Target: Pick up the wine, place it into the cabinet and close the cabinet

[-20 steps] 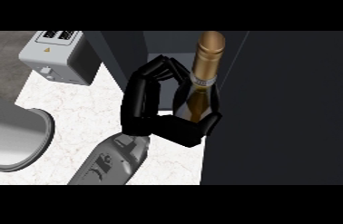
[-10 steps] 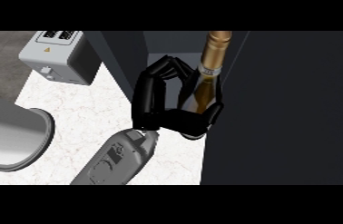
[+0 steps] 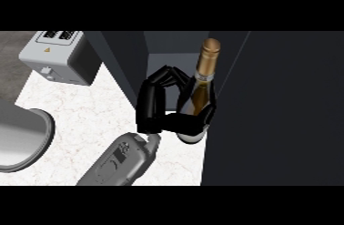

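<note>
The robot hand [image 3: 160, 111] grasps the wine [image 3: 200, 94], gold-necked with an amber body, in front of the cabinet [image 3: 124, 60] opening.

A single head view looks steeply down, close over the counter [image 3: 74, 110] and cabinet [image 3: 282, 105].

You'll find no readable words or numbers; the toaster [image 3: 59, 55] carries a small yellow warning triangle [image 3: 47, 50] on its side; a dark mark on the grey forearm [image 3: 118, 162] is illegible; nothing legible shows on the wine bottle [image 3: 201, 89].
</note>
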Controlling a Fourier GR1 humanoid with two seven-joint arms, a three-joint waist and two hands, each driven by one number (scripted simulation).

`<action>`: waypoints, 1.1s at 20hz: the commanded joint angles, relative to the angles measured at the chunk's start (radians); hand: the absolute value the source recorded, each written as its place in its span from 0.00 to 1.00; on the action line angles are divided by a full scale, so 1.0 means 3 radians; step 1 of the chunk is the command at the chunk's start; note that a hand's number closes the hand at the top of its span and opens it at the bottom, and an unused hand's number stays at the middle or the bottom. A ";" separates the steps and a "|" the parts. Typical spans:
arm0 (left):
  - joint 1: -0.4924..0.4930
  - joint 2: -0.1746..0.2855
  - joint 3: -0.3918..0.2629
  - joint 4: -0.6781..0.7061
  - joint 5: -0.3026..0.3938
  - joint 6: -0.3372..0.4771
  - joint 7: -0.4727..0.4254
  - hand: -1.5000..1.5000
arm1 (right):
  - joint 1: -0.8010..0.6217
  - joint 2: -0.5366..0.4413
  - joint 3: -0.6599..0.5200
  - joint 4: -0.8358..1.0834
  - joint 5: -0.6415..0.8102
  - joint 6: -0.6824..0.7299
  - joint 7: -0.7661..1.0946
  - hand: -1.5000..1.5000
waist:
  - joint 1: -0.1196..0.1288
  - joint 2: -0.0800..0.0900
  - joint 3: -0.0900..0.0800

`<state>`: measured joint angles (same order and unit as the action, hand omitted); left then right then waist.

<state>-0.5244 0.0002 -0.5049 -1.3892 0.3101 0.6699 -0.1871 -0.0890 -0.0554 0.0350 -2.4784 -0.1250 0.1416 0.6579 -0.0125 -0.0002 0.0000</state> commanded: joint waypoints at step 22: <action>-0.0347 -0.0001 0.0574 0.1360 0.0235 -0.0286 -0.0906 1.00 | 0.0207 0.0062 0.0032 -0.0387 -0.0197 0.0038 0.0064 0.00 | -0.0013 0.0004 -0.0001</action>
<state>-0.6081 0.0008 -0.3545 -1.0529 0.3496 0.5949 -0.4176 -0.0717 -0.0507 0.0217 -2.4735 -0.1358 0.1583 0.6451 -0.0145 0.0004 0.0000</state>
